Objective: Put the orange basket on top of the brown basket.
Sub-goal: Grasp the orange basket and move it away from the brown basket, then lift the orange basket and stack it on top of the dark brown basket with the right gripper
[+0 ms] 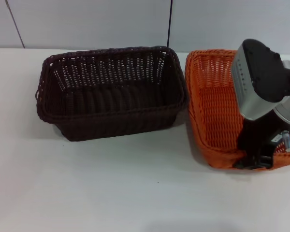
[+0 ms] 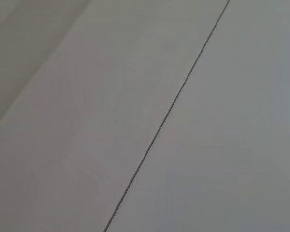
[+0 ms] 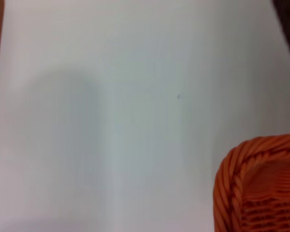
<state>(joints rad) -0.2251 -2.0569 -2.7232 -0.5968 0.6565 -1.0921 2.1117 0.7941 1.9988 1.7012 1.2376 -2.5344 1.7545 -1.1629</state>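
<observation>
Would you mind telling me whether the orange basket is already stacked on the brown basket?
No, the orange basket sits on the table beside the brown basket, not on it.

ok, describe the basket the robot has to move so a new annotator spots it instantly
On the white table two woven baskets sit side by side, apart. The one to move is the orange basket, on the robot's right, with the right pincer down at its near rim. Its bright orange colour sets it apart from the near-black brown basket on the robot's left.
</observation>
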